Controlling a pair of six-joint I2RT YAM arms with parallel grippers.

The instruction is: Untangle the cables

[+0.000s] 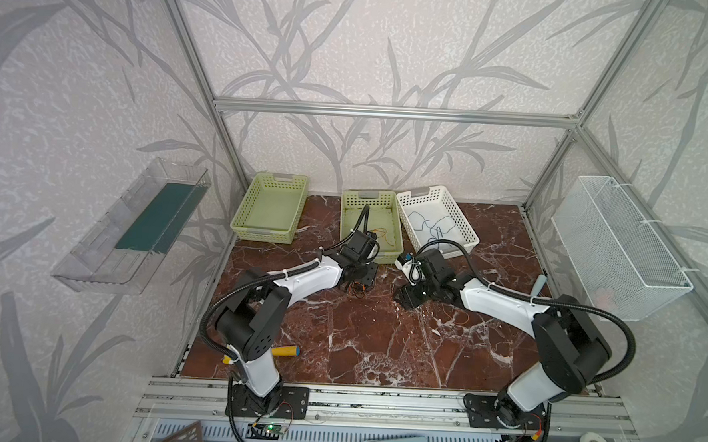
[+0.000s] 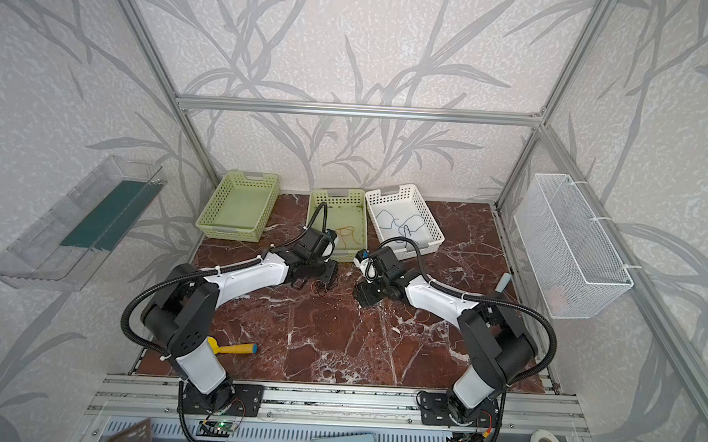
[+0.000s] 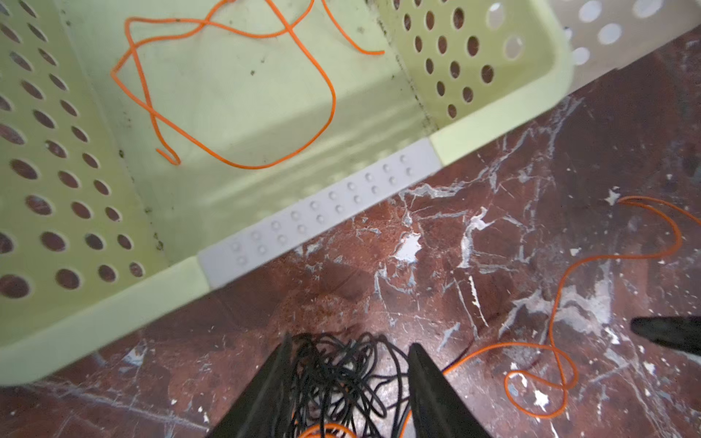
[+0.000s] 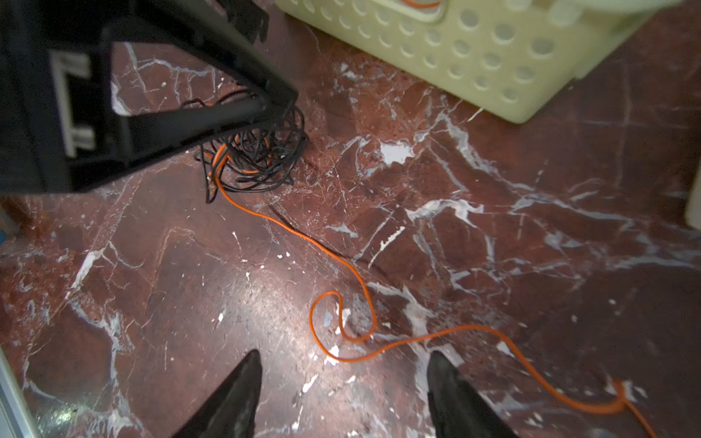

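Red-brown marble tabletop (image 1: pixel 379 340) carries the work, with baskets along its back edge. The left gripper (image 3: pixel 349 341) stands over a wad of black cables (image 4: pixel 261 151) just in front of the middle green basket (image 3: pixel 493 125). Its fingers (image 3: pixel 265 390) sit apart on either side of the wad; whether they squeeze it I cannot tell. An orange cable (image 4: pixel 356 273) threads out of that wad, curls into one small loop and trails off across the marble. The right gripper (image 4: pixel 345 352) hovers over this tail, fingers (image 4: pixel 235 398) spread wide with nothing between them.

The step looks to be drawing the orange strand out of the black wad. It should go best if the left pins the wad low while the right pinches the tail beyond the loop and pulls slowly away along the surface. A quick tug may drag the whole wad or cinch that loop into a knot.

One orange cable (image 3: pixel 335 98) already lies in the green basket, and blue cables (image 1: pixel 427 225) lie in the white basket (image 1: pixel 461 214)
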